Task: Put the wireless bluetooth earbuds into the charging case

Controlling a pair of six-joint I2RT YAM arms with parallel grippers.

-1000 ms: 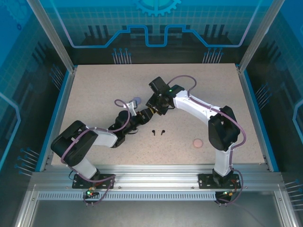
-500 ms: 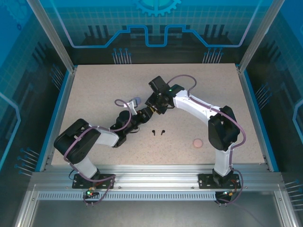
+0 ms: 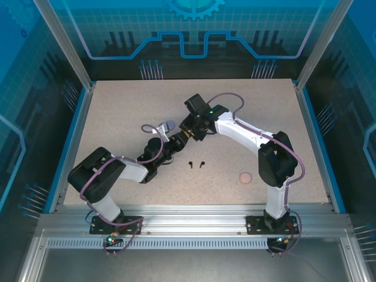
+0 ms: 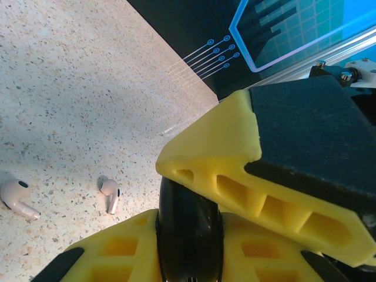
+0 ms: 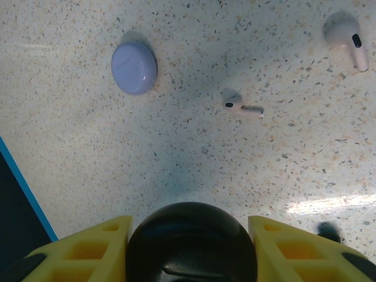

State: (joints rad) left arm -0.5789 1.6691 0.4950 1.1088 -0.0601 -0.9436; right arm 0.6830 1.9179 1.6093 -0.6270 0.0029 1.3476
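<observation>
A black round charging case [image 5: 191,247] is held above the table between both grippers. My right gripper [image 5: 191,235] is shut on it across its width, one yellow finger on each side. My left gripper [image 4: 188,220] is shut on the same case [image 4: 188,229], seen edge-on, with the right gripper's finger [image 4: 235,170] just above. The two grippers meet at mid-table [image 3: 182,138]. Two black earbuds [image 3: 196,164] lie just in front of them. Two pale pink earbuds [image 4: 110,194] [image 4: 16,197] lie on the table beyond the case.
A closed lavender round case [image 3: 168,124] lies behind the left gripper, also in the right wrist view [image 5: 134,67]. A pink round case [image 3: 245,177] sits at the front right. Blue rails [image 3: 76,141] border the speckled table.
My left gripper has closed onto the black case that the right gripper holds. Both arms have barely moved.
</observation>
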